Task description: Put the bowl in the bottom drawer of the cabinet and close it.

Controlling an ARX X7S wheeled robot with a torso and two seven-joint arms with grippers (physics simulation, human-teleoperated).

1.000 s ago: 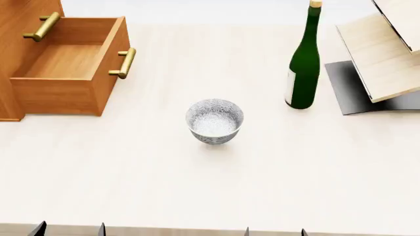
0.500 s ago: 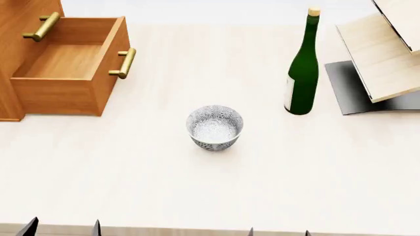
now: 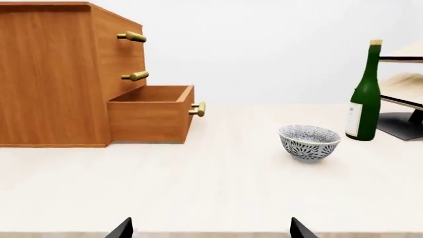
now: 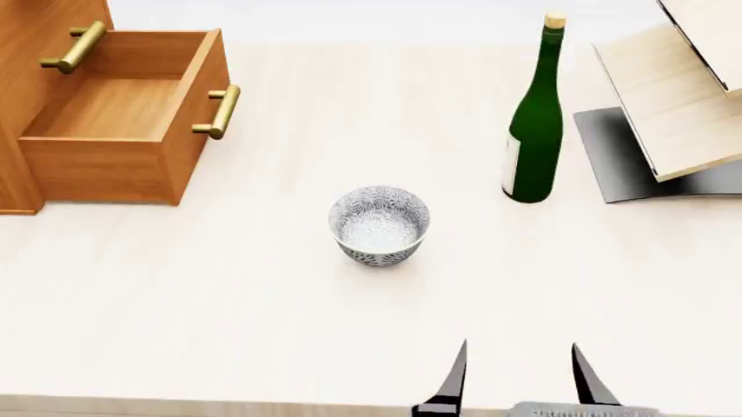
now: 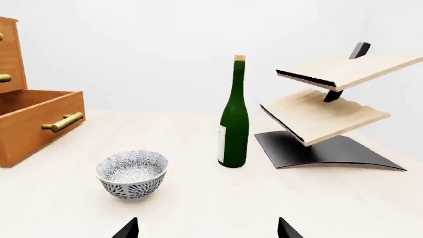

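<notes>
Pale tabletop (image 4: 232,295): bowl (image 4: 380,224) upright, apart from open right claw (image 4: 519,375).

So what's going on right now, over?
Right gripper open, empty. Left gripper open. Bowl upright on table; bottom drawer open. Bottle stands clear.

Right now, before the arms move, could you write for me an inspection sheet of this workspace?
Surface: pale table, flat.
Job's things: bowl upright, empty, alone mid-table; bottom drawer pulled open, empty; cabinet, upper two drawers shut.
Clutter: green bottle upright; slatted rack on a dark base.
Grippers: right pincer open, short of the bowl; left pincer open, tips only in its wrist view.
Cables: nothing seen.
Surroundings: plain white backdrop.
</notes>
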